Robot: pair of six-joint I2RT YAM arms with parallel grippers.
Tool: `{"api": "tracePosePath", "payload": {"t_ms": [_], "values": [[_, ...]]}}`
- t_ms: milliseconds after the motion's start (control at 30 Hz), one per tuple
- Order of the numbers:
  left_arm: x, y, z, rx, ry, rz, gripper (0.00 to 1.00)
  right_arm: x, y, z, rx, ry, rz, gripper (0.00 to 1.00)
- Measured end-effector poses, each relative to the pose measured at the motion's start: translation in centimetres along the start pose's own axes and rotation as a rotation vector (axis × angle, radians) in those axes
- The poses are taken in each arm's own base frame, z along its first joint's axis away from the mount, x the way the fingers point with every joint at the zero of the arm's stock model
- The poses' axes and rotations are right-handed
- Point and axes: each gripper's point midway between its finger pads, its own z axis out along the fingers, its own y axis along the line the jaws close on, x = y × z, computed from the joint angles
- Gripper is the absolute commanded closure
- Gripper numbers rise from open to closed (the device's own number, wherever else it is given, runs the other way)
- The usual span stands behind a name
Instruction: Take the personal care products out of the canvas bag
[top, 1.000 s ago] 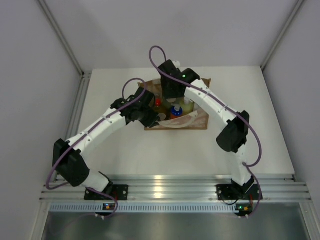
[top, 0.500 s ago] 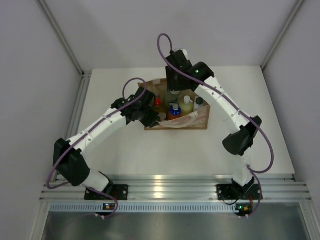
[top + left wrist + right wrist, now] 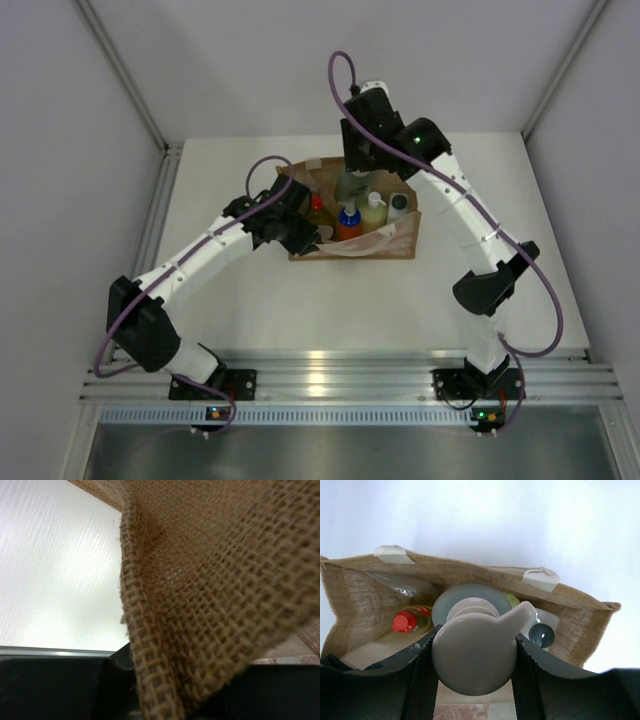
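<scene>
Gone up and back toward twelve o'clock since a second ago, the right gripper [image 3: 362, 160]. Out of the bag's mouth now and hanging over its far rim, with the elbow swung out toward three o'clock. No change on the left side, same spot all through.

Underneath everything, a white table [image 3: 230, 290]. Standing on it, a touch toward twelve o'clock from centre, the canvas bag [image 3: 400, 245]. Mouth open upward, cream handle draped over the near wall, cream tabs on the far rim.

At the bag's nine o'clock edge, the left gripper [image 3: 300, 236]. From its wrist camera, coarse tan weave filling the right of the frame, white table to the left, the weave running down between dark jaws at six o'clock. Clamped on the bag wall, by the look of it.

Over to the right wrist camera: closed tight on the grey-green beige-pump bottle [image 3: 462, 600]. Black fingers [image 3: 422, 680] pressed against the beige pump head from nine and three o'clock, spout pointing to two o'clock. Held upright above the open mouth. Cannot tell whether the base clears the rim.

Still inside, seen from above, a close-packed upright row. At the nine o'clock end, the yellow red-capped bottle [image 3: 316, 210]. Next along, the orange blue-capped bottle [image 3: 348, 220], then the pale-green white-capped bottle [image 3: 373, 210]. At the three o'clock end, the white dark-capped bottle [image 3: 397, 205].
</scene>
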Motion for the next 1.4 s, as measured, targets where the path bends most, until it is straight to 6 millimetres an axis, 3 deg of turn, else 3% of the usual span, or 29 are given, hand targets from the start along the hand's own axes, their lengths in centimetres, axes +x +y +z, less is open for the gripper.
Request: {"api": "tracePosePath", "payload": {"t_ms": [200, 467, 600, 767, 900, 1000, 1167, 1400], "values": [[0.0, 0.1, 0.2, -0.006, 0.002, 0.009, 0.86, -2.0, -1.1, -3.0, -0.009, -0.074, 0.017, 1.00], [0.0, 0.2, 0.3, -0.009, 0.002, 0.020, 0.86, -2.7, -3.1, -6.8, -0.010, -0.112, 0.029, 1.00], [0.0, 0.2, 0.4, -0.011, 0.003, 0.023, 0.86, -3.5, -4.3, -9.8, -0.025, -0.162, 0.056, 1.00], [0.0, 0.2, 0.5, -0.014, 0.004, 0.024, 0.86, -4.6, -6.8, -14.2, -0.023, -0.247, 0.106, 1.00], [0.0, 0.2, 0.5, -0.014, 0.004, 0.024, 0.86, -4.6, -10.1, -16.2, 0.034, -0.286, 0.154, 1.00], [0.0, 0.2, 0.5, -0.014, 0.004, 0.024, 0.86, -4.0, -13.4, -16.5, 0.118, -0.285, 0.184, 1.00], [0.0, 0.2, 0.5, -0.014, 0.004, 0.024, 0.86, -2.0, -18.0, -15.0, 0.268, -0.234, 0.191, 1.00], [0.0, 0.2, 0.5, -0.014, 0.004, 0.028, 0.86, 4.9, -21.3, -10.4, 0.372, -0.129, 0.168, 1.00]]}}
